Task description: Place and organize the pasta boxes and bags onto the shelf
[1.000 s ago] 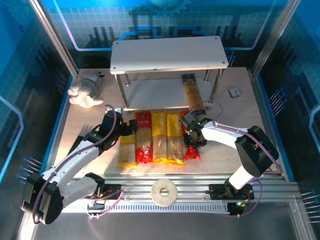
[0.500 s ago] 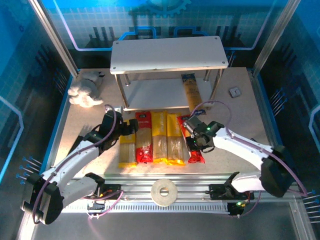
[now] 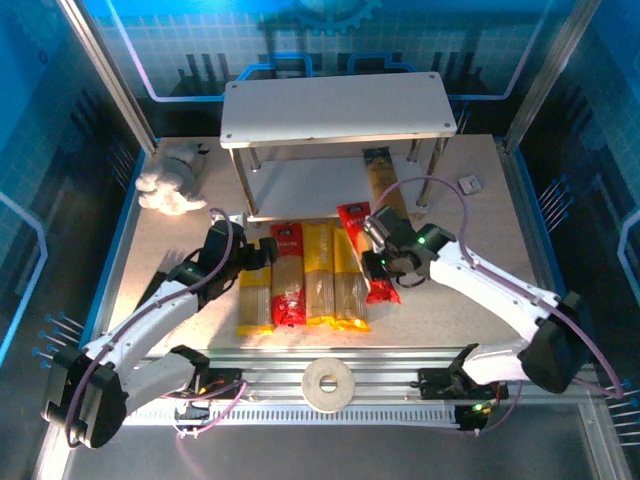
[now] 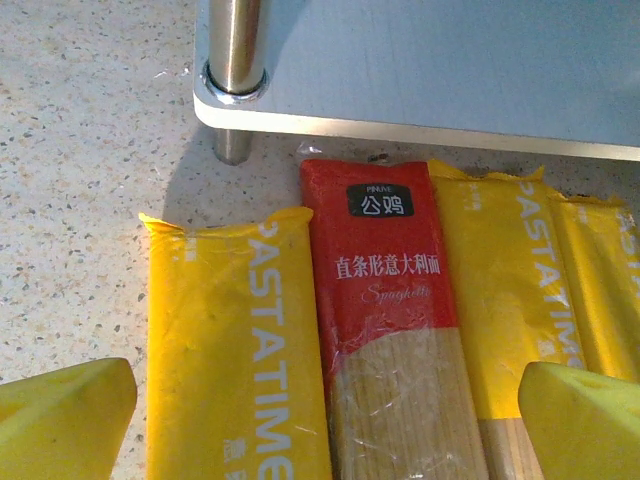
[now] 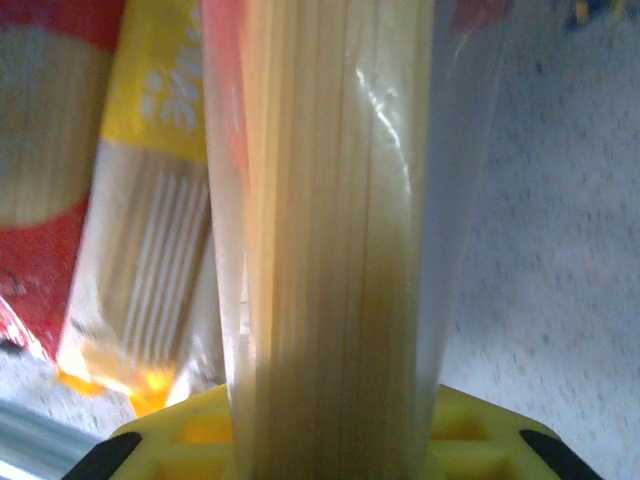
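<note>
A red spaghetti pack (image 3: 356, 222), slanted beside four packs (image 3: 305, 275) lying on the surface (image 3: 470, 230) before the shelf (image 3: 335, 108), is gripped by the right pincer (image 3: 383, 262). The left pincer (image 3: 262, 254) is spread wide above them.

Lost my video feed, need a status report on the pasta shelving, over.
Left gripper open over the table row. Right gripper shut on red pack, angled toward shelf. Tan pack on lower board, near its path.
</note>
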Available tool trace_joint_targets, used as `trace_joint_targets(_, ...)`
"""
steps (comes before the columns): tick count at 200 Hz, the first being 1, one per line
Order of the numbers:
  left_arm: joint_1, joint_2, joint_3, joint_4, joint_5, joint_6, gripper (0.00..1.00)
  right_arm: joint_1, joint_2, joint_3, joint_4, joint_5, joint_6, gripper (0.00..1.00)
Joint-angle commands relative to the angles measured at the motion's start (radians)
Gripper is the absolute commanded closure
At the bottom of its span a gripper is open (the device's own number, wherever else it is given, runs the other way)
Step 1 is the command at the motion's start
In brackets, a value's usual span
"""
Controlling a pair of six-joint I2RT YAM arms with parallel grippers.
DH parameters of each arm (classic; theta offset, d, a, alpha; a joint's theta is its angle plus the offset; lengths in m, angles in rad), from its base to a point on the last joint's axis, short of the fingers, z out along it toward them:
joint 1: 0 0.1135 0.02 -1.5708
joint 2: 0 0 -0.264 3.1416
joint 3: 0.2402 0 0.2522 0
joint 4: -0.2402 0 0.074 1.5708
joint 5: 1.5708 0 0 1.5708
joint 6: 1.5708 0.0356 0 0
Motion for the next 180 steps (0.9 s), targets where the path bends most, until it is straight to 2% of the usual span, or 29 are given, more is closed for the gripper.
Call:
trace_joint_targets(1, -0.007, -0.016, 0.013, 0.009, 0.006, 0.0, 0.01, -0.048, 0.066, 0.094, 0.167, 0.023, -0.053, 0.81)
trace_joint_targets(26, -0.007, -0.019, 0.015, 0.004, 0.008, 0.007, 0.01, -0.092, 0.183, 0.164, 0.258, 0.046, -0.094, 0.81)
trace_joint_targets(84, -0.007, -0.033, 0.013, -0.02, -0.011, 0.019, 0.01, -0.172, 0.401, 0.353, 0.334, 0.076, -0.194, 0.81)
trace_joint_targets(129, -0.007, -0.035, 0.012, -0.03, -0.016, 0.018, 0.01, -0.205, 0.502, 0.439, 0.362, 0.12, -0.216, 0.81)
trace_joint_targets(180, -0.007, -0.041, 0.012, -0.044, -0.025, 0.023, 0.01, -0.227, 0.574, 0.448, 0.432, 0.131, -0.195, 0.79)
